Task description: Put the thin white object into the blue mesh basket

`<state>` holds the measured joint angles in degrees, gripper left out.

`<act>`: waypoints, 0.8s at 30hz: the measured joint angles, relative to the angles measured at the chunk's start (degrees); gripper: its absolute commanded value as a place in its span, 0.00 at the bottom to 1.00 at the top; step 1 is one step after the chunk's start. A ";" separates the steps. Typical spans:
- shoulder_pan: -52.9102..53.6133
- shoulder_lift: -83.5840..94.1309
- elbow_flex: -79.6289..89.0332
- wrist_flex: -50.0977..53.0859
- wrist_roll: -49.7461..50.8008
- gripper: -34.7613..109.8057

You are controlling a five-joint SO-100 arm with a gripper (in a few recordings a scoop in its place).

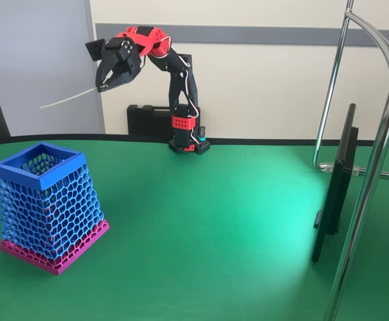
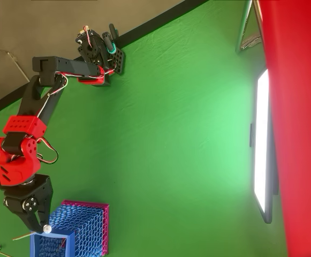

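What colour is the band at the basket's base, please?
Magenta band, clearest in the fixed view.

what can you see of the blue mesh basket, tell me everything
The blue mesh basket is square and widens downward, with honeycomb-mesh walls, a solid blue rim and a magenta base band; it looks like plastic. In the fixed view it stands open side up on the green table, near the left edge and slightly skewed to the camera. Only the table touches it. In the overhead view the gripper hangs high, clear of its rim, jaws shut on the thin white object, which is not inside yet.
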<state>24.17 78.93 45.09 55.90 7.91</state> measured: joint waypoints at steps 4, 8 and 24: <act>0.09 -4.04 -2.20 -0.18 1.58 0.28; 0.00 -7.03 -5.01 -0.44 3.43 0.28; 3.69 -11.78 -9.49 -5.27 9.49 0.29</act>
<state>27.86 67.15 35.60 50.62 17.40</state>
